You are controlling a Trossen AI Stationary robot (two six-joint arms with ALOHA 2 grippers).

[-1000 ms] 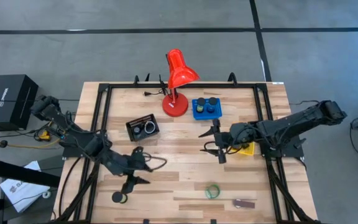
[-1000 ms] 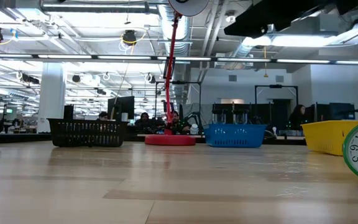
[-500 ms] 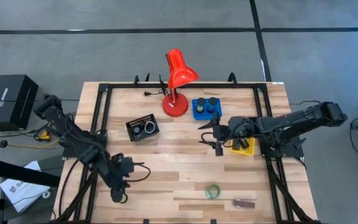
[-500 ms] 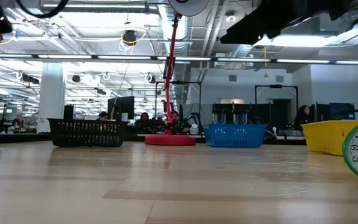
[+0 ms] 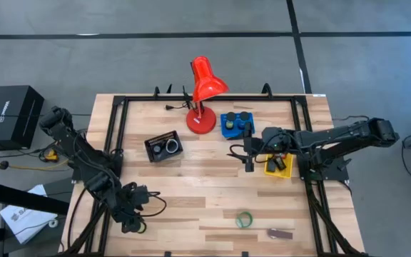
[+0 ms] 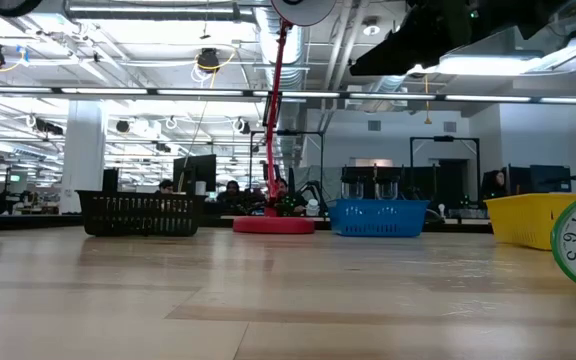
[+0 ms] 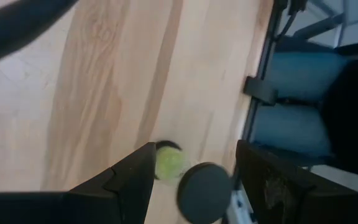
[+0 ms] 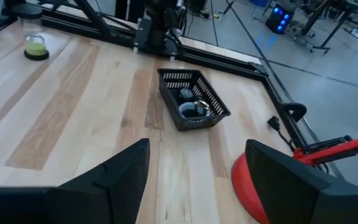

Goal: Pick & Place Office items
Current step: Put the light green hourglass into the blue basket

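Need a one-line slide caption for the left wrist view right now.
Left claw, open, poised over a clear jar with green contents and a black lid near the table edge.

arms: black, jointed | cables: black loops (left arm)

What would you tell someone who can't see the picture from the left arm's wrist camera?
Two dark open fingers frame a small clear jar with yellow-green contents and a black round lid near the edge of the wooden table. A black frame rail runs along that edge.
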